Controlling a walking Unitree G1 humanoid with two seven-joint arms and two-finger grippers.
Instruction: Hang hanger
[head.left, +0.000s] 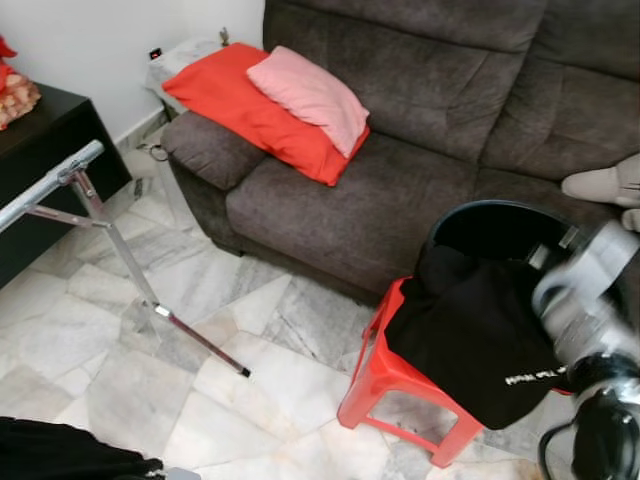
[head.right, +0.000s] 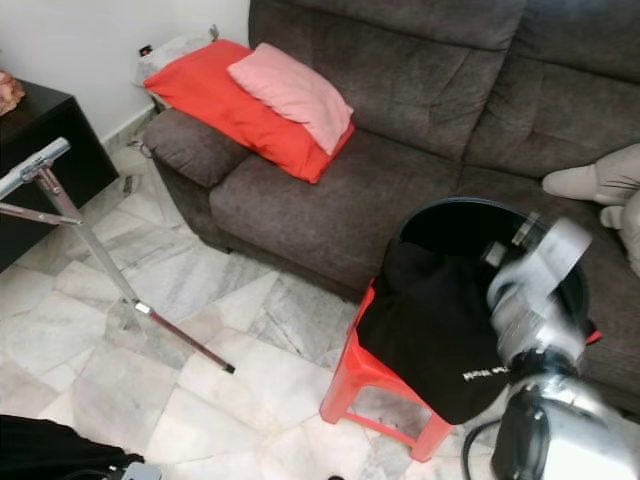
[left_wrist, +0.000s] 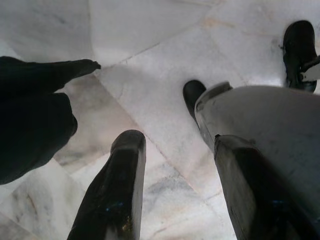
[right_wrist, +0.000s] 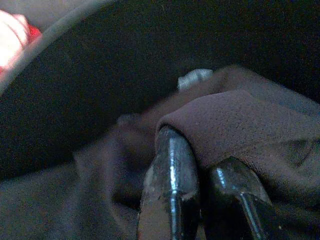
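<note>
A black garment (head.left: 470, 330) spills out of a dark round basket (head.left: 480, 212) that stands on a red plastic stool (head.left: 375, 375). My right arm (head.left: 585, 300) reaches over the basket and looks blurred. In the right wrist view my right gripper (right_wrist: 200, 165) is shut on a fold of the dark fabric (right_wrist: 240, 120) inside the basket, with a small silvery piece (right_wrist: 195, 77) just beyond it. My left gripper (left_wrist: 180, 200) hangs open over the marble floor, beside a black cloth (left_wrist: 30, 115). A silver metal rack (head.left: 90, 200) stands at the left.
A brown sofa (head.left: 400, 200) behind the stool carries a red pillow (head.left: 250, 110), a pink pillow (head.left: 310, 95) and a beige thing (head.left: 605, 185) at its right end. A black cabinet (head.left: 40, 150) stands at the far left. Black cloth (head.left: 60, 455) lies bottom left.
</note>
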